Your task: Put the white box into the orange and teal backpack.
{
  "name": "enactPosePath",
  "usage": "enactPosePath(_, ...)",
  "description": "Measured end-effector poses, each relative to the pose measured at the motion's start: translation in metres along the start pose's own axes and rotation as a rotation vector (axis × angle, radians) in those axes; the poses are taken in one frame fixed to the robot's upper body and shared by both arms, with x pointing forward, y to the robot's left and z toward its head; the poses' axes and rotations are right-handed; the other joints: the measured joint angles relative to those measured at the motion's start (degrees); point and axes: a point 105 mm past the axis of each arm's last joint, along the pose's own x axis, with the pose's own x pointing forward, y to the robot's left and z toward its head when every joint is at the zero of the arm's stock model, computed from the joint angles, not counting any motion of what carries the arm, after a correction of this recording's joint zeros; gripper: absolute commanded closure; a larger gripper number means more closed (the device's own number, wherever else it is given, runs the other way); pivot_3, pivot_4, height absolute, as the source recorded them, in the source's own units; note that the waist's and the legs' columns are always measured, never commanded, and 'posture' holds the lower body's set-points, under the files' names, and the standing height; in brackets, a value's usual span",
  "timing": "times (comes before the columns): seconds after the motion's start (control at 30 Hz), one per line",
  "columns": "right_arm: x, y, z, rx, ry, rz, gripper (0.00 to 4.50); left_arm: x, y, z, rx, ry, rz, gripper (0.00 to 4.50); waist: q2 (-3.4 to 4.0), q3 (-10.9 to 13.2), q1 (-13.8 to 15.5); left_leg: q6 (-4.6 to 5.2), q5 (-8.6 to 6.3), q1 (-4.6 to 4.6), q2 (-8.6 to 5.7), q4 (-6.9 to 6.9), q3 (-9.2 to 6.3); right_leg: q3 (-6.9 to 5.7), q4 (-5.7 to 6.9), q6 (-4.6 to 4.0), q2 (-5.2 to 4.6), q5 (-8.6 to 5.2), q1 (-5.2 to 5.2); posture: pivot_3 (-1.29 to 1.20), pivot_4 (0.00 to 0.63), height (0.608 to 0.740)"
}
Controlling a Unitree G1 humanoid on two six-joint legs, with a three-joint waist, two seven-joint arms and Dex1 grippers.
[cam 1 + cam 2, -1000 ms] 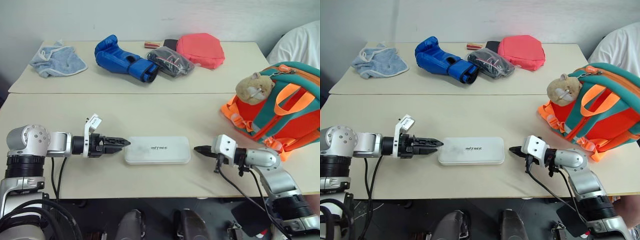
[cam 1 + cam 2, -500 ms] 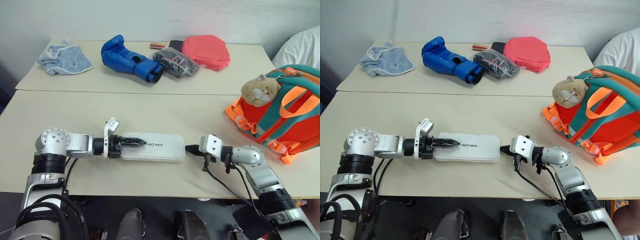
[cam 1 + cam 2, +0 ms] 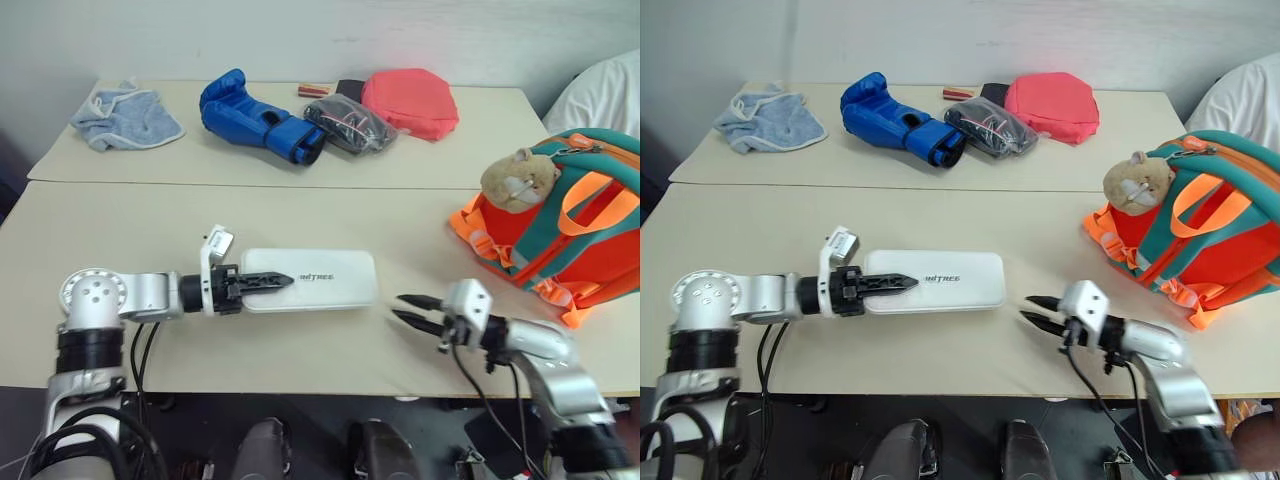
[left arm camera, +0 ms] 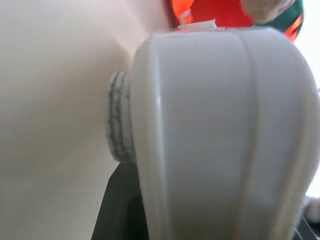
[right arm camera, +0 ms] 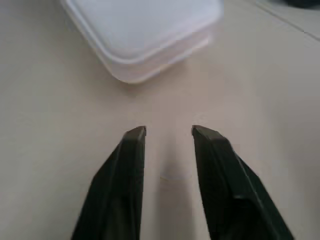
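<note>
A: Count's in: one flat white plastic box (image 3: 309,280), one orange and teal fabric backpack (image 3: 560,232), one tan plush animal (image 3: 516,176).

B: And one blue boxing glove (image 3: 253,116), one light blue cloth (image 3: 127,114), one coral-red pouch (image 3: 410,100), two black-fingered grippers.

- The left pincer (image 3: 272,282) is lying over the near left end of the white box (image 3: 325,279), covering that part of the lid; whether a finger is sitting beneath the box is hidden
- In the left wrist view the white box (image 4: 220,135) is looming so close that its edges are running off the picture, and the orange and teal backpack (image 4: 225,12) is peeking out above it as a sliver
- The backpack is being cut off by the right edge in the head views, as is a person's white sleeve (image 3: 600,90)
- The grey lettering (image 3: 316,279) on the lid reads "Unitree"
- The right arm is trailing off the bottom edge
</note>
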Motion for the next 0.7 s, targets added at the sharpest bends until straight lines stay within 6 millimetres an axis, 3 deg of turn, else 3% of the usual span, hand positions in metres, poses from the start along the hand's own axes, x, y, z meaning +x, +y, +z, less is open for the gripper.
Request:
enactPosePath(0.23, -0.084, -0.013, -0.005, 0.095, 0.046, -0.379, 0.02, -0.015, -0.022, 0.010, 0.511, -0.287, -0.195, 3.28, 0.09, 0.0, 0.8, -0.13, 0.11, 0.13, 0.00, -0.45, 0.10, 0.06, -0.41, -0.10, 0.05, -0.04, 0.00, 0.00, 0.150, 0.740)
enactPosePath(0.3, -0.104, -0.018, -0.005, 0.118, 0.041, -0.495, 0.02, -0.021, -0.026, 0.013, 0.601, -0.322, -0.207, 3.28, 0.09, 0.0, 0.8, -0.11, 0.09, 0.14, 0.01, -0.47, 0.10, 0.07, -0.42, -0.10, 0.03, -0.04, 0.03, 0.00, 0.150, 0.740)
enactPosePath(0.47, -0.122, -0.038, 0.009, 0.161, -0.040, -0.644, 0.02, -0.024, -0.026, 0.012, 0.680, -0.323, -0.198, 3.28, 0.11, 0.0, -0.1, -0.05, 0.06, 0.17, 0.03, -0.53, 0.13, 0.12, -0.38, -0.09, 0.02, -0.04, 0.01, 0.00, 0.150, 0.740)
enactPosePath(0.6, -0.109, -0.059, 0.022, 0.149, -0.094, -0.645, 0.02, -0.024, -0.030, 0.007, 0.700, -0.308, -0.208, 3.28, 0.11, 0.0, -0.1, -0.02, 0.07, 0.16, 0.04, -0.51, 0.12, 0.11, -0.34, -0.09, 0.01, -0.04, -0.02, 0.00, 0.150, 0.740)
enactPosePath(0.7, -0.094, -0.073, 0.022, 0.152, -0.097, -0.629, 0.02, -0.027, -0.033, 0.003, 0.711, -0.295, -0.203, 3.28, 0.11, 0.0, 0.0, -0.02, 0.07, 0.15, 0.06, -0.50, 0.11, 0.10, -0.35, -0.09, 0.02, -0.04, -0.03, 0.00, 0.150, 0.740)
